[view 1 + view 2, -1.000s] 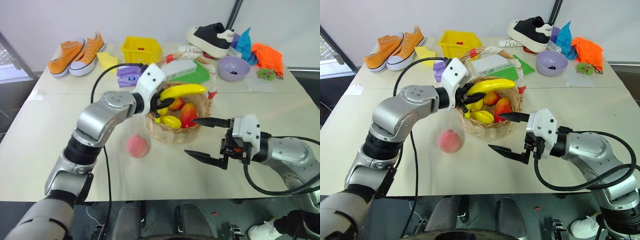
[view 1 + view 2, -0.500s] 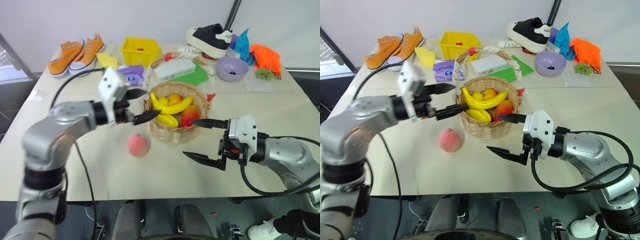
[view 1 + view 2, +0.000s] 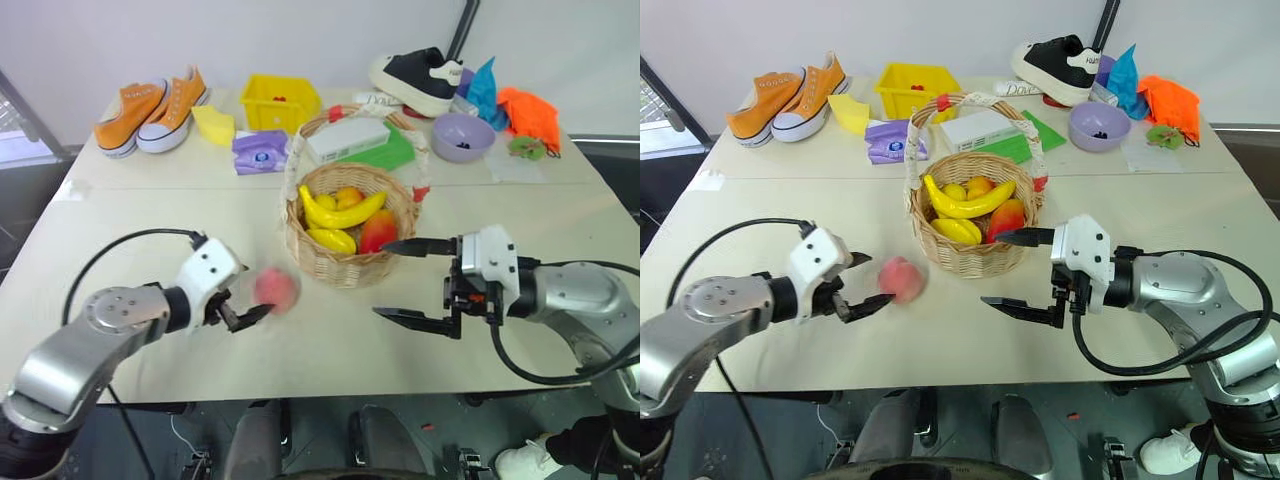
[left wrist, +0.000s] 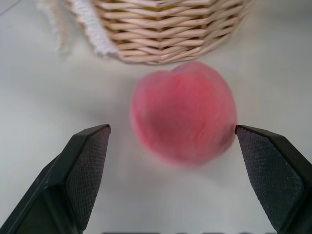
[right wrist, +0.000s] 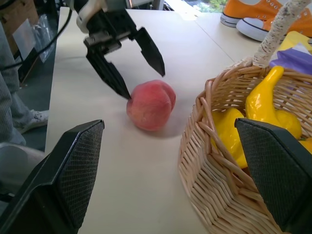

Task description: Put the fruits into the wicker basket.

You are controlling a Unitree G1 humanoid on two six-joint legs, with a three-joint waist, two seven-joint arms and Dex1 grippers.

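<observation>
Banana (image 3: 970, 201) lies inside the wicker basket (image 3: 975, 255), curved across the smaller yellow and red-orange fruits (image 3: 1006, 217) already there. Basket sits at centre frame on the counter (image 3: 1120, 215), its tall pale handle (image 3: 930, 108) arching over it.

Peach (image 3: 900, 279) is on the counter, lower left of the basket and just beside its wall, not in it. In the left wrist view the peach (image 4: 184, 112) sits between the 2 black fingers (image 4: 87, 168), with a gap on the left side only; no clear contact visible.

Left end effector (image 3: 866, 283): open, jaws spread wide, pointed at the peach from the left of the frame. One fingertip is very near the peach's skin in the right wrist view; I cannot tell whether it touches. Nothing gripped.

Right end effector (image 3: 1008, 270): open, jaws wide apart, empty, hanging over the counter at lower right of the basket. Upper finger reaches close to the basket's rim; lower finger is above bare counter.

Background, upper part of frame:
- 2 orange sneakers (image 3: 790, 90), upper left
- yellow bin (image 3: 912, 88), behind the basket
- purple packet (image 3: 888, 141), beside the bin
- white box (image 3: 982, 129) on a green sheet (image 3: 1025, 143), behind the basket
- black shoe (image 3: 1062, 65), upper right
- purple bowl (image 3: 1101, 125), upper right
- orange cloth (image 3: 1170, 100), far upper right
</observation>
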